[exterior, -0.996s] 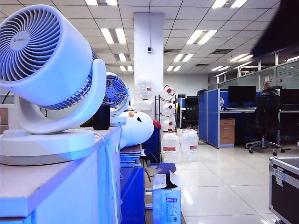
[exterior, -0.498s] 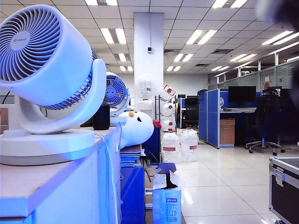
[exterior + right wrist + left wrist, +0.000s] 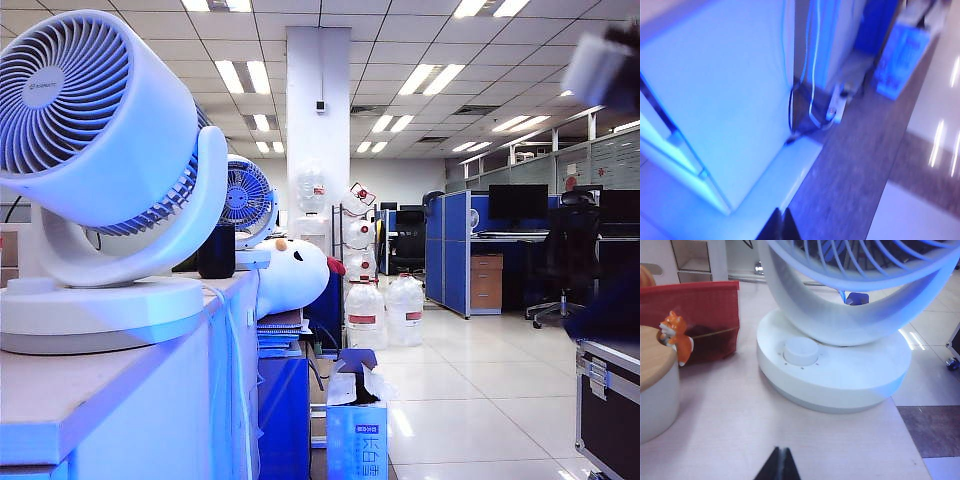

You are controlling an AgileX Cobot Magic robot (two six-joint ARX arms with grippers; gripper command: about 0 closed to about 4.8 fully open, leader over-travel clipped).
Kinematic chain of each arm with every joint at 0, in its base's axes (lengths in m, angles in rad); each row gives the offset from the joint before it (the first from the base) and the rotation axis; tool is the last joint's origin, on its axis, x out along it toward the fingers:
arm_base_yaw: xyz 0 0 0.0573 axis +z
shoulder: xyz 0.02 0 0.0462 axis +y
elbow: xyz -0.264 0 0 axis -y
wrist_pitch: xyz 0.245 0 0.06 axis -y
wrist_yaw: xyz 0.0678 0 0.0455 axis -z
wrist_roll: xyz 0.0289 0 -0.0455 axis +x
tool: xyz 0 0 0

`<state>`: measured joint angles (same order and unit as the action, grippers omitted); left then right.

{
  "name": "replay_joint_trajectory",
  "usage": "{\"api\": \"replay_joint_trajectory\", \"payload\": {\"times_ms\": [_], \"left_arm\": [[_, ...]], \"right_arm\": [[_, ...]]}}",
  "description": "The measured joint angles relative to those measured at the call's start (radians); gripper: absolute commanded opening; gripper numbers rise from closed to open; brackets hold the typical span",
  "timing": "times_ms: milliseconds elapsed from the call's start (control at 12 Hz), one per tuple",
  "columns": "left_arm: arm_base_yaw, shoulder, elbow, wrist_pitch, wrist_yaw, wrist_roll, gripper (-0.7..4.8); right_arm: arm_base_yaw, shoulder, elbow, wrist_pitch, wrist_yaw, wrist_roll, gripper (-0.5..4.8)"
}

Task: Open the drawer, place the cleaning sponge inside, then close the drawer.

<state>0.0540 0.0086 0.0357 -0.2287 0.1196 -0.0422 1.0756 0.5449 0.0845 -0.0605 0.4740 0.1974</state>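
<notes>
From the exterior camera I see mostly the white fan (image 3: 95,150) at near left, sitting on the pale desk (image 3: 90,395); it fills the left of the view and blocks whatever lies behind it. A small grey brand mark on the fan's grille hub is too small for me to read. Further along the desk stand a black cylinder (image 3: 215,251), a second fan (image 3: 245,197) and a white snowman plush (image 3: 295,274). On the floor below, a pale carton (image 3: 357,425) carries blue characters I cannot make out; water jugs (image 3: 385,310) stand beyond it, and a black flight case (image 3: 608,405) is cut off at near right. A blurred grey shape at upper right and a dark blur at the right edge are too smeared to name. Left gripper (image 3: 780,466): jaws pressed together, holding nothing, low over the desk just in front of the fan base. To its left are a wood-lidded white jar (image 3: 657,382) with a small fox figure (image 3: 676,335) and a red box (image 3: 700,315). Right gripper (image 3: 781,225): tips together, empty, over the floor beside a blue-lit cabinet panel (image 3: 720,100) with trailing cables (image 3: 812,75) and a power strip (image 3: 835,107); this view is badly blurred. I find the cleaning sponge in none of the views; drawers show in a brown cabinet under the far desk.
</notes>
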Motion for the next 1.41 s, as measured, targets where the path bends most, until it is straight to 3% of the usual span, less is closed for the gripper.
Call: {"api": "replay_joint_trajectory", "payload": {"times_ms": [332, 498, 664, 830, 1079, 1162, 1245, 1328, 1411], "left_arm": [[0.000, 0.000, 0.000, 0.000, 0.000, 0.000, -0.04], [0.000, -0.001, 0.000, 0.001, 0.000, 0.000, -0.04], [0.000, -0.002, 0.000, 0.000, 0.000, 0.000, -0.04], [0.000, -0.002, 0.000, 0.000, -0.001, 0.000, -0.04], [0.000, -0.003, 0.000, 0.001, -0.001, 0.000, -0.04], [0.000, -0.003, 0.000, 0.001, -0.001, 0.000, -0.04], [0.000, -0.003, 0.000, 0.001, -0.001, 0.000, -0.04], [0.000, -0.003, 0.000, 0.001, -0.001, 0.000, -0.04], [0.000, -0.002, 0.000, 0.000, -0.001, 0.001, -0.04]], "right_arm": [[-0.033, -0.119, 0.000, 0.161, -0.006, -0.068, -0.05], [-0.213, -0.282, 0.006, 0.097, -0.087, -0.068, -0.05], [-0.529, -0.433, 0.002, -0.102, -0.271, -0.069, -0.05], [-0.716, -0.463, -0.055, -0.177, -0.336, -0.075, -0.05], [-0.787, -0.469, -0.053, -0.176, -0.364, -0.109, -0.05], [-0.816, -0.473, -0.053, -0.176, -0.387, -0.232, -0.05], [-0.864, -0.478, -0.053, -0.176, -0.392, -0.233, -0.05], [-0.945, -0.529, -0.053, -0.176, -0.402, -0.138, -0.05], [-0.979, -0.547, -0.053, -0.169, -0.418, -0.122, -0.05]]}}
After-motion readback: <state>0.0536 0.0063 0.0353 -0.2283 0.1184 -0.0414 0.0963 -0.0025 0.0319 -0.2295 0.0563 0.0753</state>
